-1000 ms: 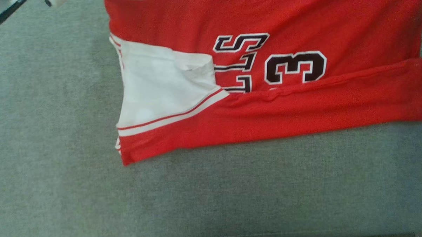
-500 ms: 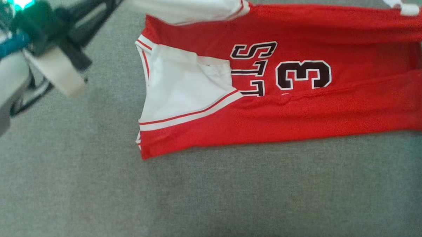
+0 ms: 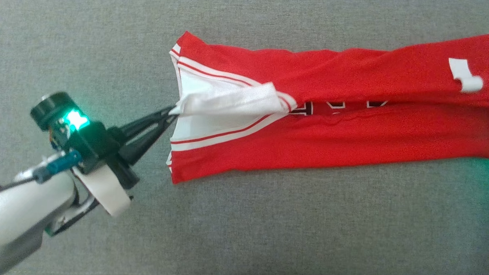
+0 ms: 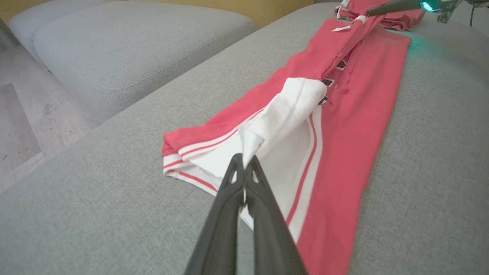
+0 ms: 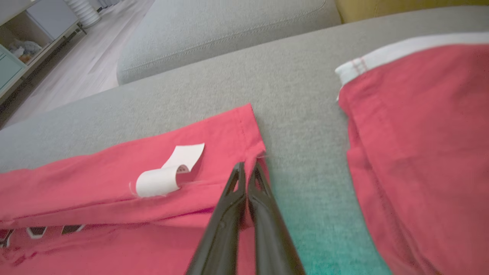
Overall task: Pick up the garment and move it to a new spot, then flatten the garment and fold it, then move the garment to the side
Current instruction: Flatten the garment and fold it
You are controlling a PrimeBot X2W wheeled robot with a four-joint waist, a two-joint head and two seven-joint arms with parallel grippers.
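The garment (image 3: 350, 129), a red jersey with white panels and dark lettering, lies on the grey cushion as a long band folded lengthwise. Its far half is drawn over the lettering, leaving a strip of it showing. My left gripper (image 3: 173, 112) is shut on a white edge at the garment's left end, and the left wrist view shows that white corner pinched at the fingertips (image 4: 244, 162). My right gripper (image 5: 248, 166) is shut on the red hem corner at the other end, beside a curled white label (image 5: 164, 175). The garment (image 4: 344, 126) runs toward the right gripper (image 4: 368, 14) at the top.
The grey cushion (image 3: 265, 236) has free room in front of and behind the garment. A second red cloth with white trim (image 5: 420, 152) lies just beyond the right gripper. Another cushion (image 4: 133, 49) and a wooden floor (image 4: 19, 126) lie past the cushion's edge.
The head camera has shifted. The garment's far half has come over the lettering and number, hiding most of them. My left gripper has moved nearer with the white edge.
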